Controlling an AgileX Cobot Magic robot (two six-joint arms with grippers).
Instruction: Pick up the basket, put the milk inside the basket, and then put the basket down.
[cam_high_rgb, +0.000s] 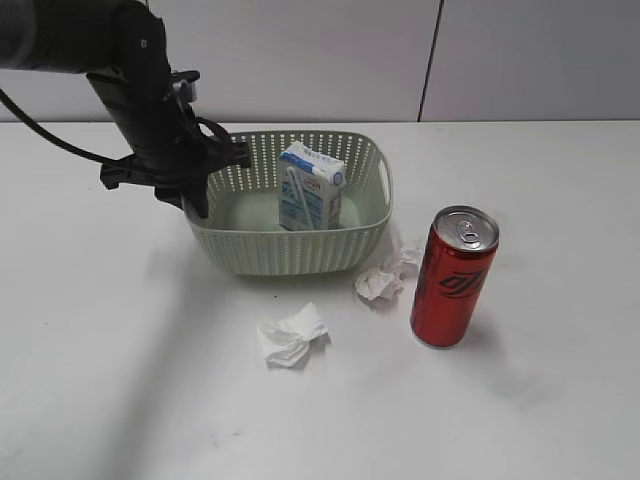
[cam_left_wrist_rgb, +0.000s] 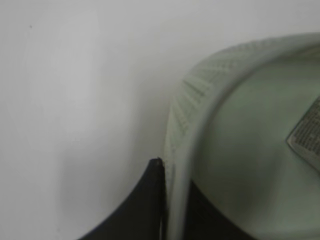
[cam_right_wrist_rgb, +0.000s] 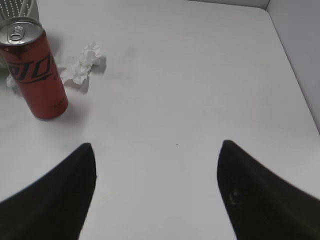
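The sage-green basket (cam_high_rgb: 290, 250) is held just above the white table. The white and blue milk carton (cam_high_rgb: 310, 188) stands upright inside it. My left gripper (cam_high_rgb: 200, 190) is shut on the basket's left rim; in the left wrist view its fingers (cam_left_wrist_rgb: 176, 200) pinch the basket wall (cam_left_wrist_rgb: 200, 100), one outside and one inside. A corner of the milk (cam_left_wrist_rgb: 307, 132) shows at the right edge. My right gripper (cam_right_wrist_rgb: 156, 150) is open and empty above bare table, out of the exterior view. A corner of the basket (cam_right_wrist_rgb: 17, 9) shows in the right wrist view.
A tall red drink can (cam_high_rgb: 453, 277) stands right of the basket; it also shows in the right wrist view (cam_right_wrist_rgb: 34, 67). Crumpled tissues (cam_high_rgb: 385, 278) lie in front of the basket (cam_high_rgb: 292, 337) and by the can (cam_right_wrist_rgb: 82, 62). A wall rises behind the table.
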